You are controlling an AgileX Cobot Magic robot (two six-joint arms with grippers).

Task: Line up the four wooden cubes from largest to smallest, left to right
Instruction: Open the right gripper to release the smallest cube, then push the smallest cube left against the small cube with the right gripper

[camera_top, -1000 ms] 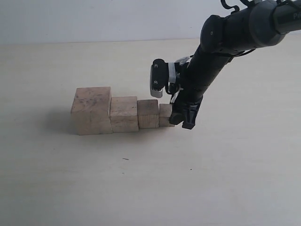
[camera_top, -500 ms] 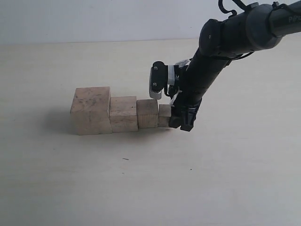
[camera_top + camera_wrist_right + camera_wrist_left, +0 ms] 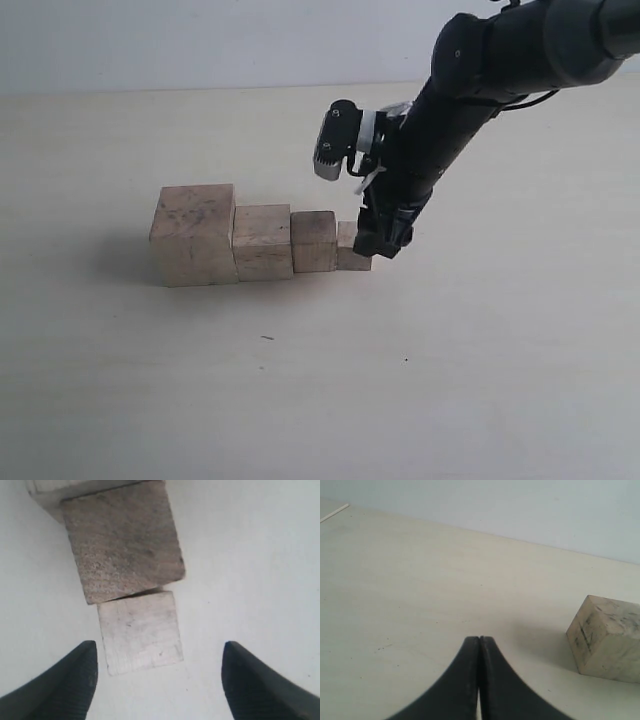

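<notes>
Four pale beige-pink wooden cubes [image 3: 262, 241] stand in a touching row on the table [image 3: 300, 390], largest at left, while the right hand [image 3: 382, 240], spread wide around the smallest cube [image 3: 140, 631], could knock it askew if a finger clips it.

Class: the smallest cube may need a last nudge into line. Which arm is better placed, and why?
Right. Its open gripper hangs right at the smallest cube, at the row's right end. The left gripper is shut and does not show in the exterior view at all.
</notes>
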